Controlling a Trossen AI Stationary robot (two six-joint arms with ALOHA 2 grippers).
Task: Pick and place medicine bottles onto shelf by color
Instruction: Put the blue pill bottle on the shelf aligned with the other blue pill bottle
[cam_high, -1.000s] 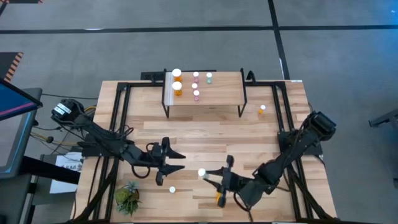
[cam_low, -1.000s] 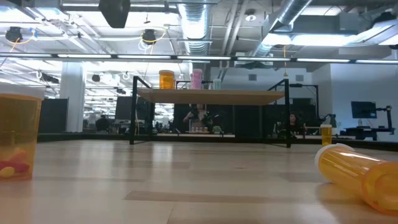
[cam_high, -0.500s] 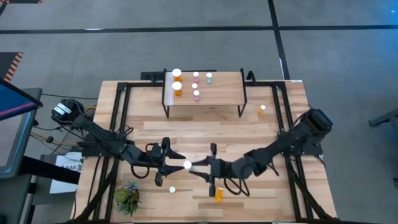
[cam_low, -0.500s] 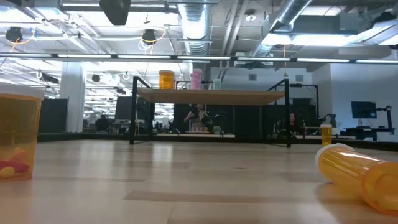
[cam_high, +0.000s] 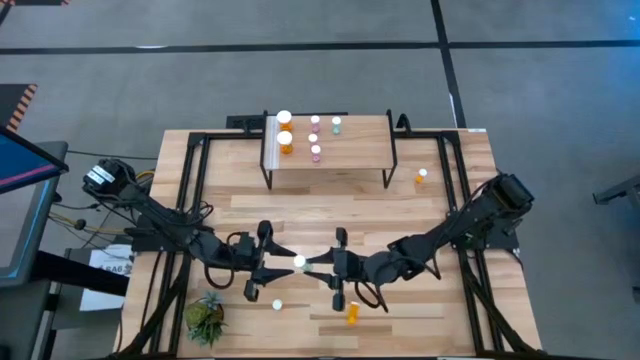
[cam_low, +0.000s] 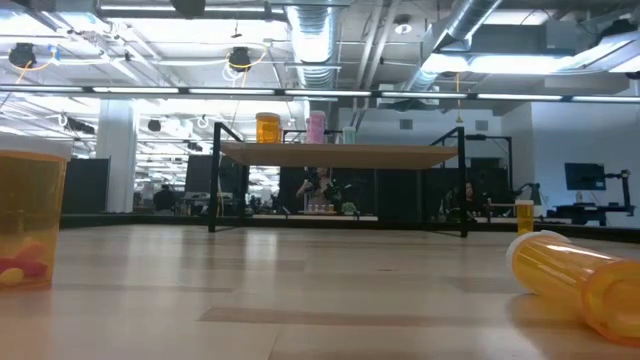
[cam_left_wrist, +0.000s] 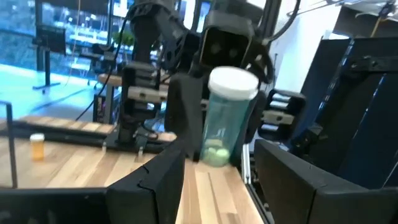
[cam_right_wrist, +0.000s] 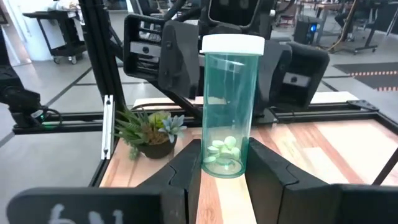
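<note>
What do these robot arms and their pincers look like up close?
Both arms are dark and jointed, with black cables along them. The left arm carries a white label near its base. Each ends in a pincer, left pincer and right pincer, made of two blocky, matte black fingers.

A small potted plant (cam_high: 205, 318) sits at the wooden table's (cam_high: 440, 215) near-left corner.

A pale green translucent pill bottle with a white cap (cam_right_wrist: 231, 106) stood upright, pinched between my right gripper's fingers (cam_right_wrist: 219, 174) above the table's middle. On the light wood shelf (cam_high: 350, 150) at the far side stood two orange bottles (cam_high: 285, 140), pink ones (cam_high: 315, 152) and a green one (cam_high: 336, 125). An orange bottle (cam_high: 352, 314) lay tipped near the front.
</note>
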